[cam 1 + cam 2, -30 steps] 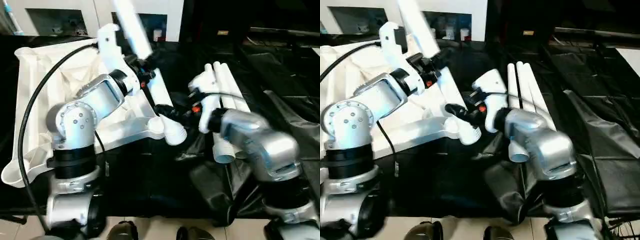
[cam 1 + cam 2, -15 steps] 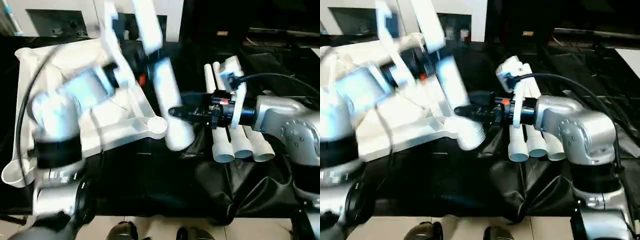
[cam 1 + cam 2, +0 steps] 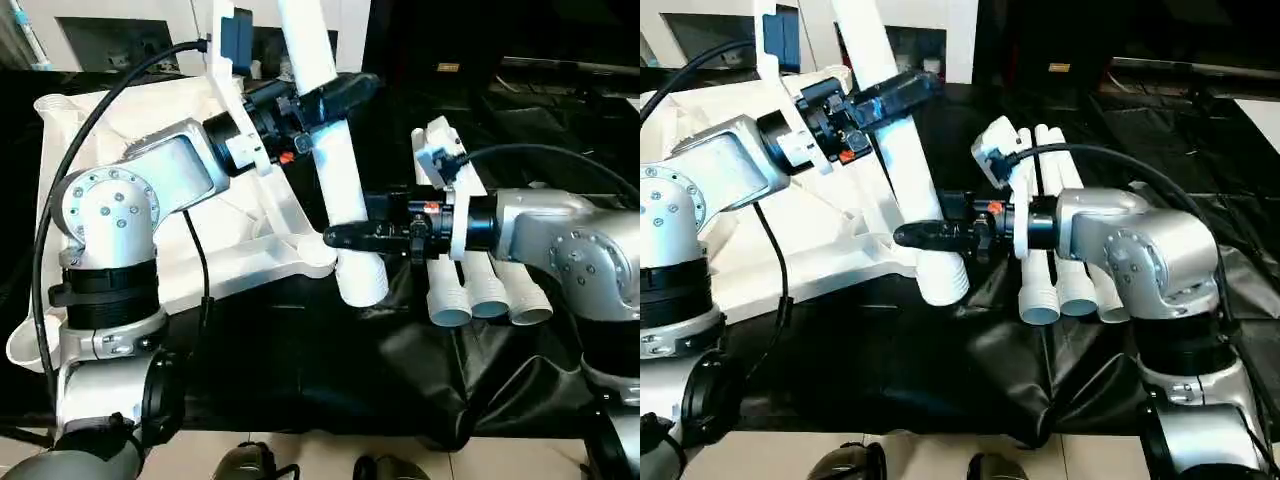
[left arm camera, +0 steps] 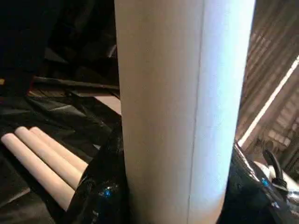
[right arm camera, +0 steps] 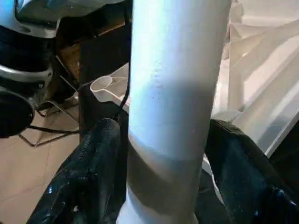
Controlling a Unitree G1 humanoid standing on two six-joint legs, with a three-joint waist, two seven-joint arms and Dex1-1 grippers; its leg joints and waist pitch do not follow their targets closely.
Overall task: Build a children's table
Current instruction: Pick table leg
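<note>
One leg (image 3: pixel 335 170) held steeply tilted, flared end down, hanging just beside the tabletop's (image 3: pixel 110 130) near corner socket (image 3: pixel 312 252). My left gripper (image 3: pixel 335 95) pinches it high up; my right gripper (image 3: pixel 350 236) stands open around it low, just above the flare. Only the left fingers hug the tube. Tabletop lies underside up on black sheeting (image 3: pixel 330 360). Three spare legs (image 3: pixel 470 250) lie side by side under my right forearm.

No readable text, label, brand, number or sign on anything here
</note>
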